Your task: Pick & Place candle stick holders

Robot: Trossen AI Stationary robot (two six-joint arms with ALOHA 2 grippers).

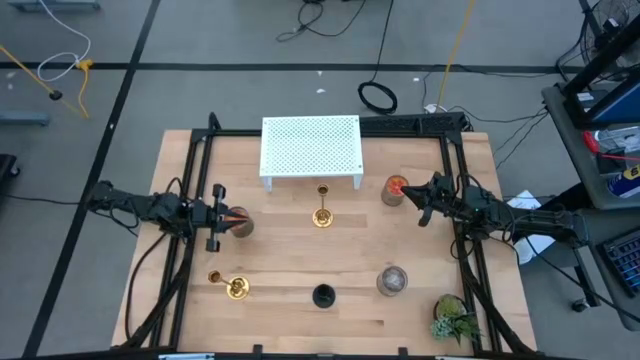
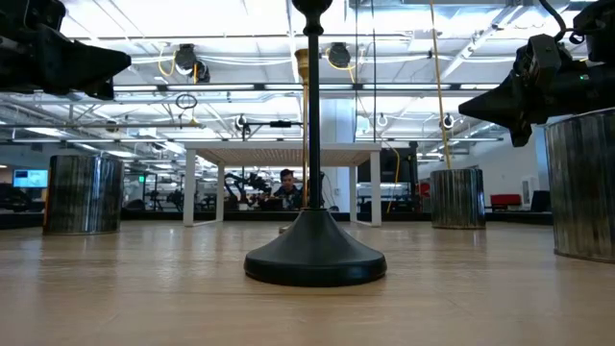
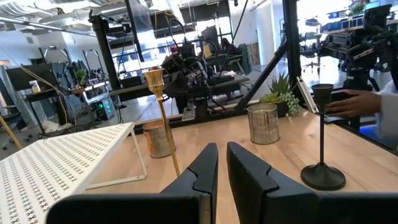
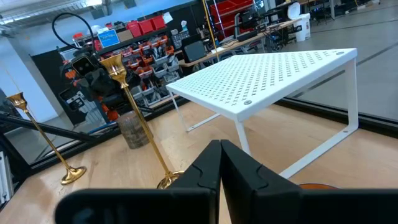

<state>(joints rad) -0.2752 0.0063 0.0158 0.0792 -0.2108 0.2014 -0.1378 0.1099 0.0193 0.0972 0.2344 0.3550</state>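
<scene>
Three candlestick holders stand upright on their round bases on the wooden table [image 1: 300, 255]. One gold holder [image 1: 322, 215] stands at the middle, in front of the white shelf. The second gold holder [image 1: 235, 288] is near the left front. The shorter black holder [image 1: 323, 295] is at the front middle and fills the low view [image 2: 315, 255]. My left gripper [image 1: 222, 215] hovers at the left, shut and empty, its fingers [image 3: 222, 165] pointing toward the middle gold holder [image 3: 163, 118]. My right gripper [image 1: 424, 203] hovers at the right, shut and empty [image 4: 220, 152].
A white perforated shelf [image 1: 310, 145] stands at the far middle. Metal cups stand by my left gripper [image 1: 240, 224], at the far right [image 1: 395, 190] and at the front right [image 1: 392, 281]. A small green plant [image 1: 455, 318] is at the front right corner. A person's hand [image 3: 354, 102] shows beyond the table.
</scene>
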